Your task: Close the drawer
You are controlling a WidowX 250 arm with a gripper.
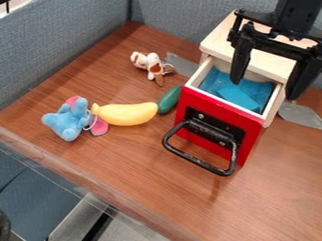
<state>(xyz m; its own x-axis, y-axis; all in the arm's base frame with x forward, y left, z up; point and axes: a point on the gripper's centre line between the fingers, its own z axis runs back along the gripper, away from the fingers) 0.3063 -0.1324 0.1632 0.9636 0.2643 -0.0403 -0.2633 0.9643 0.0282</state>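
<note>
"How does the gripper (265,90) sit?"

"It hangs down at the upper right, its two fingers spread wide. One tip overlaps the back of the open drawer (213,107), the other the drawer's side near the picture's right edge. Whether either touches the wood, I can't tell."

"And the arm (297,14)?"

"Black, coming in from the top edge, which cuts it off."

"Where's the drawer, then?"

"Below the gripper, pulled out of a pale wooden cabinet (217,44). Its red front faces the lower left, with a black handle (198,161) sticking out."

"Anything in it?"

"A rumpled blue cloth (217,81) and a flat blue piece (239,97) on it. One finger covers part of the cloth, and the drawer front hides how deep things go."

"What does the gripper block otherwise?"

"Much of the cabinet's top and its far corner."

"And farther out?"

"A dark green thing (169,100) lies just beside the drawer front; I can't tell what it is. Next comes a yellow banana (125,114), then a light blue stuffed toy (66,121). A brown-and-white stuffed toy (153,63) lies farther back on the wooden table (125,164)."
</note>
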